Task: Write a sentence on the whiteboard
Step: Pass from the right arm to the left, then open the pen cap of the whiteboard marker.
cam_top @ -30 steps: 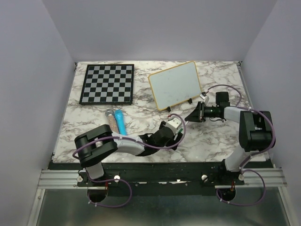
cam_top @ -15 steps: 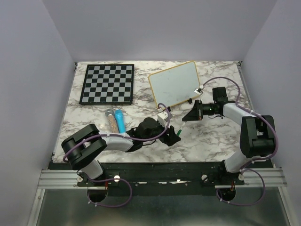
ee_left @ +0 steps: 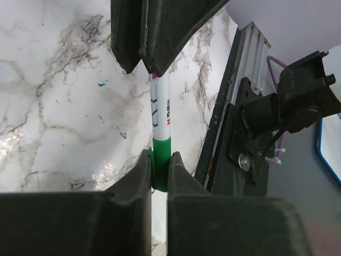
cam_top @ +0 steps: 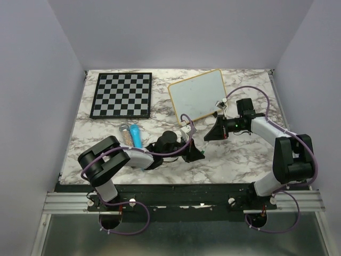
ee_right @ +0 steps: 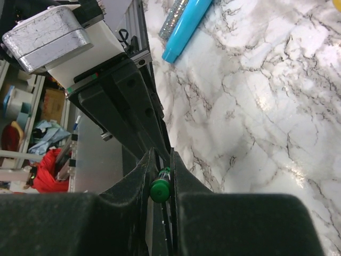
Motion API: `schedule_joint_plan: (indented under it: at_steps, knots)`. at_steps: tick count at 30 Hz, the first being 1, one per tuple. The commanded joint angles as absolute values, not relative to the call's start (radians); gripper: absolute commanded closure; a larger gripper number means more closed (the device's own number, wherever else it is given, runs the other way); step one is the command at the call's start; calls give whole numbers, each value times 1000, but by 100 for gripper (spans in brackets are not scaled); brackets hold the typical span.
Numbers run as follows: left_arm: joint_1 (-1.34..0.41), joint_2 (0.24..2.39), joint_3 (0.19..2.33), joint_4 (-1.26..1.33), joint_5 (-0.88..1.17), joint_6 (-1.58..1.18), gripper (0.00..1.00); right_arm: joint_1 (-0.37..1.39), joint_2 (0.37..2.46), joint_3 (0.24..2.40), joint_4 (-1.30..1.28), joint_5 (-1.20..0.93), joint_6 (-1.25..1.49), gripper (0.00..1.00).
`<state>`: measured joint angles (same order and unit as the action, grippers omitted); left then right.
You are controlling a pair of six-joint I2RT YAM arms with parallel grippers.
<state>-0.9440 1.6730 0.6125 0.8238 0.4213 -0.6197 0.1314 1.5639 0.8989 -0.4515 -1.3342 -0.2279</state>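
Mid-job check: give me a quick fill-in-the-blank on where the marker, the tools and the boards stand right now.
1. The left tool and the right tool are both shut on the same ___.
2. The marker has a ___ cap.
3. The face of the whiteboard is ___.
4. In the top view, the chessboard lies to the whiteboard's ___.

Missing words: marker; green; blank; left.

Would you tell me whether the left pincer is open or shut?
Shut: the left pincer clamps the green end of the marker, no gap at either finger.
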Motion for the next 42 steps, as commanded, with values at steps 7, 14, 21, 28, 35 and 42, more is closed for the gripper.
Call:
schedule_joint_plan:
  at_steps: [7, 14, 21, 28, 35, 42]
  knots:
    - [-930, 1600, 632, 701, 442, -536, 100, 140, 1462, 945, -509, -1301, -319, 25]
    - [-933, 1460, 615, 523, 436, -403, 100, 140, 1324, 933, -540, -1258, -385, 2]
    - [-937, 1381, 627, 428, 419, -324, 100, 196, 1341, 928, -641, -1310, -543, 2]
    - [-942, 1374, 641, 445, 391, -328, 100, 255, 1315, 902, -595, -1399, -496, 10]
    - [-950, 1373, 588, 612, 333, -403, 100, 268, 1289, 847, -405, -1393, -305, 25]
    - [-953, 1391, 580, 669, 333, -448, 100, 285, 1292, 850, -371, -1393, -264, 41]
